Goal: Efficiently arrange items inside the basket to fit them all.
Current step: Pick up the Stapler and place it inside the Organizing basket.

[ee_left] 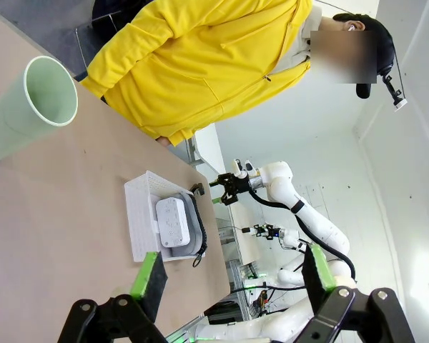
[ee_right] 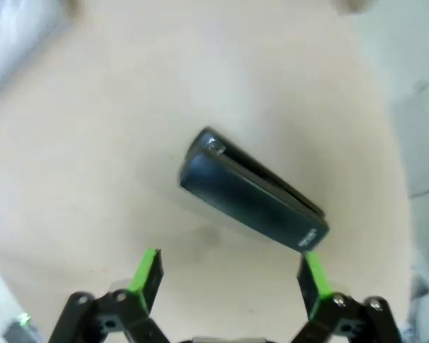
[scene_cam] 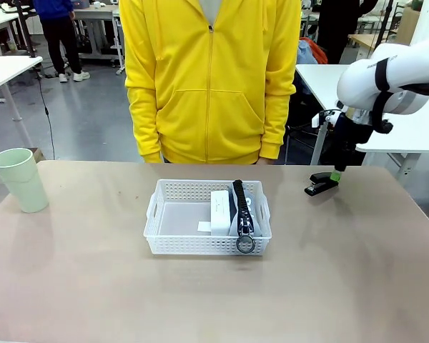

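At the far right of the worktop, the right gripper is held over the stapler, fingers apart, apparently so that it can be grasped for the basket at the middle.

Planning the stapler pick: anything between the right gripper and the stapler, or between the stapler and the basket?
Nothing visible. The right gripper hangs open right over the stapler, and bare table runs from there to the basket. The white box and grey pouch fill the basket's right half; its left half looks free.
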You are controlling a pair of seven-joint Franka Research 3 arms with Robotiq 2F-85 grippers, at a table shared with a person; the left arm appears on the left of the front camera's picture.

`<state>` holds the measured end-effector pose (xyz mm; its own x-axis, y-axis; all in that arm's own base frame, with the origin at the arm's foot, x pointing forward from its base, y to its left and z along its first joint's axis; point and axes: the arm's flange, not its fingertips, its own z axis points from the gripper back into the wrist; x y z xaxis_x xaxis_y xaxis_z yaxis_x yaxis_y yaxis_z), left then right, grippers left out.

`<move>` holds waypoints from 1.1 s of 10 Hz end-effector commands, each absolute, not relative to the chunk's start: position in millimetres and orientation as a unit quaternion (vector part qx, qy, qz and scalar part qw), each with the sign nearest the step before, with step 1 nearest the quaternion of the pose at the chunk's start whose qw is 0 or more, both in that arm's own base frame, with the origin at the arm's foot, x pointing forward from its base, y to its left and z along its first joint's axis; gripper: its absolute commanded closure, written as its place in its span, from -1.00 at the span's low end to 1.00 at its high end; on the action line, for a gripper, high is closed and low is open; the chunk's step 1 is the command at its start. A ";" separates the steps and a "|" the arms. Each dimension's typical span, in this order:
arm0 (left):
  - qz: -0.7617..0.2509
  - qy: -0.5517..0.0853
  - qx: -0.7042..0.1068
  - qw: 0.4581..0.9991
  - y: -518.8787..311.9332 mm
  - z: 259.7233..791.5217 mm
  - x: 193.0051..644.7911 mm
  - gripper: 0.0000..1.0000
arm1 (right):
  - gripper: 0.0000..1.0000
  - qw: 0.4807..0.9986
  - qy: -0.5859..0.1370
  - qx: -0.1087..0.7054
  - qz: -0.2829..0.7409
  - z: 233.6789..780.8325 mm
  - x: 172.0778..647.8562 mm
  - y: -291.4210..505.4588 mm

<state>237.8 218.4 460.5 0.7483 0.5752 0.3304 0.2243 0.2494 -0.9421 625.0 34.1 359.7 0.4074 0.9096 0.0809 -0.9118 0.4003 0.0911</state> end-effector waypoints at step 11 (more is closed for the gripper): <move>0.116 -0.343 -0.606 0.708 218.3 462.9 238.7 -1.00 | -1.00 0.486 -0.033 0.014 0.873 346.7 628.1 18.3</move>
